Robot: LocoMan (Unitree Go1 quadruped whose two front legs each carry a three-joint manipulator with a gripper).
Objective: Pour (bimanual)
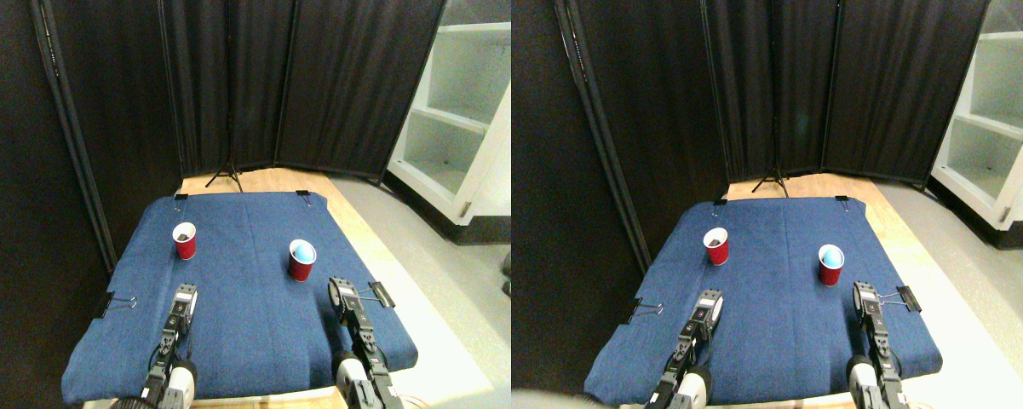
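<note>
Two red cups: left cup [185,241], right cup [301,260] | two grippers: left gripper [186,295], right gripper [339,288], both empty, jaw opening indiscernible | one blue cloth [247,328]

Blue-clothed table [247,332] bears two upright red cups [185,241] [301,261], well apart.

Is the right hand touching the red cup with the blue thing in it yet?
Apart. The stereo pair view shows blue cloth between the right hand and the red cup; the hand sits nearer the camera and to the cup's right.

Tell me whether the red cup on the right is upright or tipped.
Upright: the right red cup stands on the blue cloth, rim up, something pale blue showing inside.
</note>
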